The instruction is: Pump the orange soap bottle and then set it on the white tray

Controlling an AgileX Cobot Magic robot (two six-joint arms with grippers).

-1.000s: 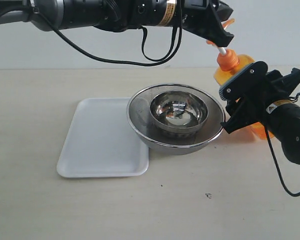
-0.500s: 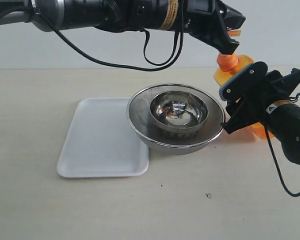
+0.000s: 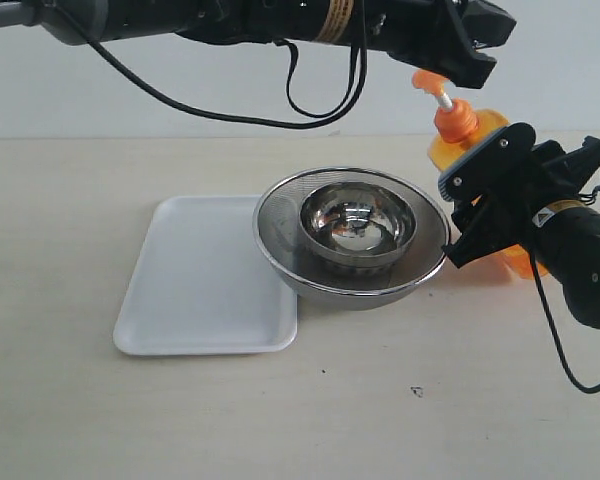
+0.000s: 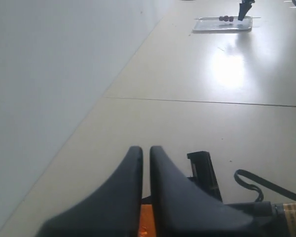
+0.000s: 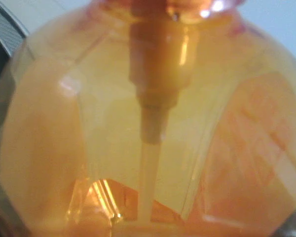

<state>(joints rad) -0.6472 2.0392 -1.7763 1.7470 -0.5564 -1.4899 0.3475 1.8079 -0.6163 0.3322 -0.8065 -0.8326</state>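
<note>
The orange soap bottle [image 3: 458,150] stands at the right, behind the steel bowls. Its orange pump head [image 3: 429,81] is up, with the white stem [image 3: 443,101] showing. My right gripper [image 3: 480,205] is shut on the bottle's body, which fills the right wrist view as a translucent orange bottle [image 5: 148,123]. My left gripper [image 3: 480,68] reaches across from the left and hovers just above and beside the pump head, shut and holding nothing. In the left wrist view that gripper [image 4: 145,150] shows a sliver of orange [image 4: 147,219] below its fingers. The white tray [image 3: 180,300] lies at the left, bare.
A large steel mesh bowl [image 3: 280,250] with a smaller steel bowl [image 3: 358,222] inside it stands between the tray and the bottle, its rim overlapping the tray's right edge. The left arm spans the top of the exterior view.
Half a second ago my left gripper held the pump head pressed down. It has since risen, and the pump head has sprung back up, exposing the white stem. The right arm has not moved.
</note>
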